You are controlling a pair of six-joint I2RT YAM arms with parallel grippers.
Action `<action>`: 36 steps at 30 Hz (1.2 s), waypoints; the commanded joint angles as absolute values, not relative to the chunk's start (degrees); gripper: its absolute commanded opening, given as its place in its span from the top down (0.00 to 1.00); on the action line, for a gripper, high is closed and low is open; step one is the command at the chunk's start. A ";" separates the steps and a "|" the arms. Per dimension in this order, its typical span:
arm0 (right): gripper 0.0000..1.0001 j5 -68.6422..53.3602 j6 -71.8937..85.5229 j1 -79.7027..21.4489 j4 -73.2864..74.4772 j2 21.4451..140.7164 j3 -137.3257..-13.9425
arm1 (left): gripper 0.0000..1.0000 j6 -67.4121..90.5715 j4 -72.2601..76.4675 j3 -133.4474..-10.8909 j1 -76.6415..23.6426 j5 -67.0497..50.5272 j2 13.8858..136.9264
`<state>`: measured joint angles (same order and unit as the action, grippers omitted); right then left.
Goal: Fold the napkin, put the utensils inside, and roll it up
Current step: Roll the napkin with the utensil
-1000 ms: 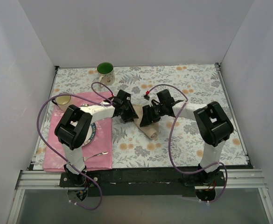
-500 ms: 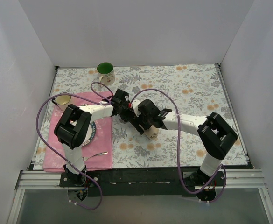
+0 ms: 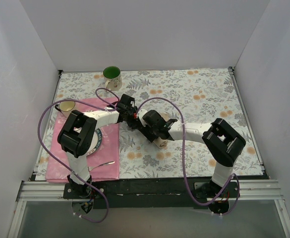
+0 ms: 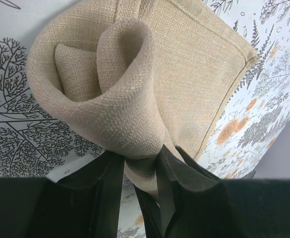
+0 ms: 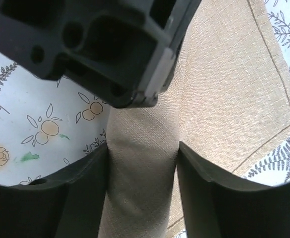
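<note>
The tan napkin (image 4: 110, 89) lies rolled into a tube on the floral tablecloth (image 3: 204, 94), one flat corner spread beside it. My left gripper (image 4: 137, 158) is shut on one end of the roll. My right gripper (image 5: 142, 153) straddles the napkin (image 5: 142, 188) farther along, both fingers pressed against its sides. From above, the left gripper (image 3: 134, 119) and the right gripper (image 3: 155, 135) meet over the napkin (image 3: 160, 143), hiding most of it. One silver utensil (image 3: 101, 163) lies on the pink placemat (image 3: 110, 171). What is inside the roll is hidden.
A green-lined mug (image 3: 112, 75) stands at the back left. A yellow cup (image 3: 66, 106) and a plate (image 3: 98, 140) sit on the placemat. The left wrist's black body (image 5: 100, 44) hangs just above my right fingers. White walls close off three sides.
The right arm swung left and its gripper came over the roll beside the left gripper, closing on it. The left gripper shifted slightly and kept its hold.
</note>
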<state>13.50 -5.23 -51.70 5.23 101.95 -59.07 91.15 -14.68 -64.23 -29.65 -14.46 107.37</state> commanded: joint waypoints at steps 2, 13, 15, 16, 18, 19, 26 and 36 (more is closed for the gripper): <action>0.55 12.66 -3.08 -51.42 5.10 102.83 -57.13 | 0.75 87.72 -18.46 -63.28 -29.79 -14.68 108.81; 0.73 -7.61 10.89 -44.66 1.85 101.34 -53.35 | 0.39 83.32 -20.48 -64.60 -29.71 -12.04 103.89; 0.74 -12.02 12.91 -43.16 0.53 101.69 -52.39 | 0.36 83.58 -20.74 -64.51 -29.71 -12.04 102.92; 0.75 -16.48 13.53 -41.41 -1.30 101.86 -51.95 | 0.35 83.67 -20.74 -64.51 -29.71 -12.56 102.75; 0.76 -20.20 15.20 -39.13 -3.33 102.39 -51.24 | 0.33 83.85 -20.57 -64.77 -29.71 -13.36 103.00; 0.76 -23.35 15.55 -38.50 -3.60 102.65 -50.98 | 0.33 83.93 -20.65 -64.95 -29.71 -13.88 103.27; 0.76 -39.10 19.25 -32.79 -11.60 106.26 -48.87 | 0.32 85.69 -20.39 -67.49 -30.93 -13.72 108.01; 0.68 -54.23 21.72 -26.02 -16.80 113.02 -48.86 | 0.56 85.96 -21.71 -69.87 -31.20 -9.67 111.45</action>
<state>-46.33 21.96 -27.44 -20.08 109.51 -48.90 86.89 -19.35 -69.63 -30.87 -14.31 110.04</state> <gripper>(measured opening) 0.303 0.528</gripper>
